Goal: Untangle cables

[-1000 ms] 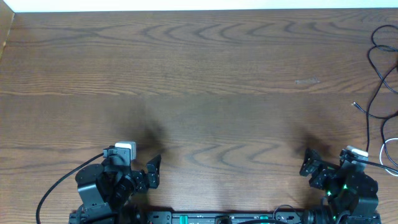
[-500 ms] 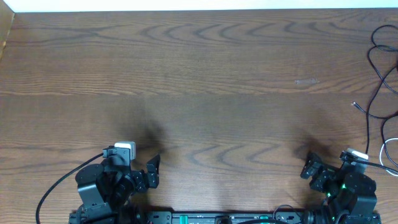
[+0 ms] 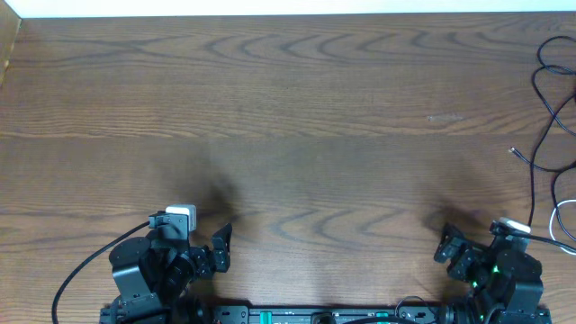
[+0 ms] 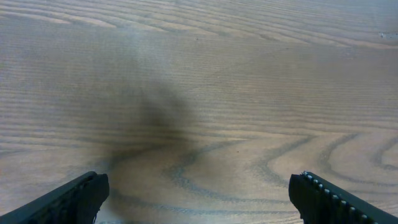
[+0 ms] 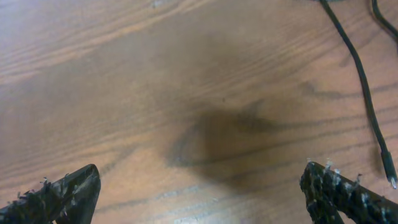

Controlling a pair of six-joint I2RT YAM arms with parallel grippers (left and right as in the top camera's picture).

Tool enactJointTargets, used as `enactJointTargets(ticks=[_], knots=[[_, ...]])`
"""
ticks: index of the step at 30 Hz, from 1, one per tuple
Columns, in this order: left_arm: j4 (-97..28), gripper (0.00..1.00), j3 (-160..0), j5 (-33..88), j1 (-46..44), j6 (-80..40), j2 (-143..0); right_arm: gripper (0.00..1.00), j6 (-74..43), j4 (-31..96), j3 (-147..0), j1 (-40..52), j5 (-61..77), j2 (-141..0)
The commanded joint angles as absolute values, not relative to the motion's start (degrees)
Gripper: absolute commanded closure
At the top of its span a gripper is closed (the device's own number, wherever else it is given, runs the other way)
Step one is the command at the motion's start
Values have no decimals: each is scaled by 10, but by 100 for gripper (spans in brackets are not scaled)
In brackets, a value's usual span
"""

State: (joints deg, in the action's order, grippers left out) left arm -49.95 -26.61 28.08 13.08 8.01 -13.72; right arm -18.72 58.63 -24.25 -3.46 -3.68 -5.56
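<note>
Two grippers hang low over the bench (image 3: 288, 108), both spread wide and pinching nothing: left gripper (image 4: 199, 186), right gripper (image 5: 199, 179). Black cable (image 5: 364, 93) lies ahead-right of the right gripper, untouched; white cable (image 3: 553, 207) loops further right.

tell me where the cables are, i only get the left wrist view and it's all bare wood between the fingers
Observer: Far right edge of the brown wooden table. A thin black cord lies there in loose loops, partly out of the overhead frame.
Operator: and the white one
Observer: The thin white cord loops at the same edge, nearer the robot's base than most of the black one. The frame edge cuts off whether they cross.
Operator: is the right hand on anything
Observer: No. The right hand is open and empty over bare wood, and the black cord's plug end lies on the table below, off to the right.
</note>
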Motion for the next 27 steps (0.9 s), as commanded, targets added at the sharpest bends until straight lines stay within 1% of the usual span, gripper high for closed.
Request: enactJointTargets(ticks=[1, 16, 18, 23, 27], knots=[[-501, 2, -265, 274, 132, 92, -133, 1, -192, 599, -243, -33, -44, -56], [-501, 2, -265, 274, 129, 92, -127, 1, -192, 605, -243, -33, -44, -56], [-499, 2, -265, 261, 112, 99, -112, 1, -192, 605, -243, -33, -44, -56], [-497, 2, -265, 206, 12, 104, -81, 1, -192, 605, -243, -33, -44, -56], [-466, 2, -254, 185, -3, 107, -72, 1, -192, 605, -243, -33, -44, -56]])
